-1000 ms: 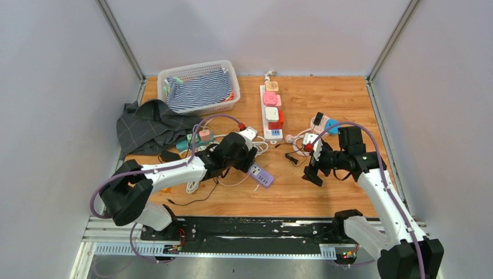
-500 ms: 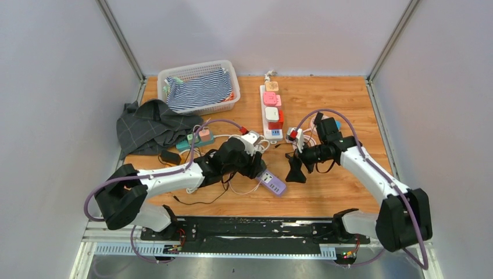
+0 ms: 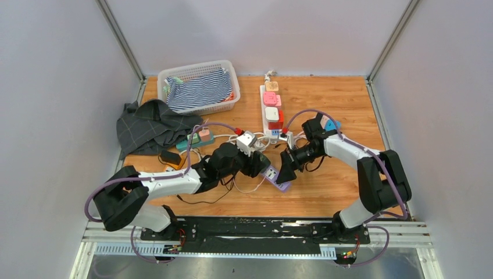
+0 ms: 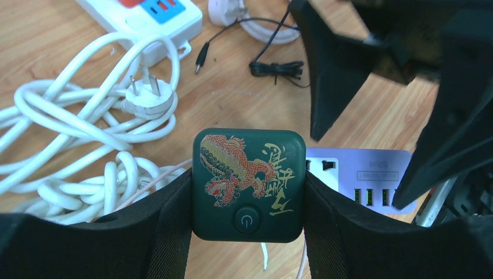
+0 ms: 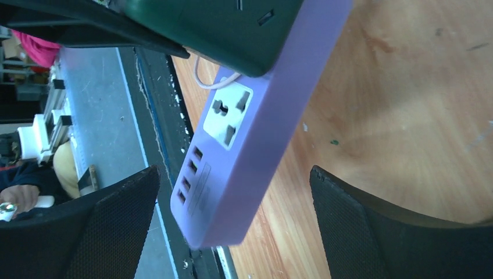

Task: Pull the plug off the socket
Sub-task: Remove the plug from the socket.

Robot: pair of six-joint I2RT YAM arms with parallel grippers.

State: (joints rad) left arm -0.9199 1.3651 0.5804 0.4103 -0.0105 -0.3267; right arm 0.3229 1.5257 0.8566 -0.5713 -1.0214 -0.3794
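The dark green plug [image 4: 249, 183], square with a red-and-gold dragon print and a power button on its face, sits near the middle of the table [image 3: 337, 99], seated in one end of the purple power strip [image 5: 250, 145]; the left gripper [image 4: 249, 203] pinches it from both sides, fingers [image 4: 165, 224] pressed flat against its edges. In the top view the strip's long axis runs diagonally, from the plug down and right toward the near edge; its free end, with a row of USB ports, points away from the left arm. The right gripper [image 5: 234, 174] stands spread wide, one finger on each side of that free end, a gap showing on both sides. Behind the plug lie coiled white cables [image 4: 70, 145] and a loose white two-pin plug [image 4: 150, 100]; farther back is a long white power strip [image 3: 271, 113]; a basket [image 3: 174, 74] stands at the far left.
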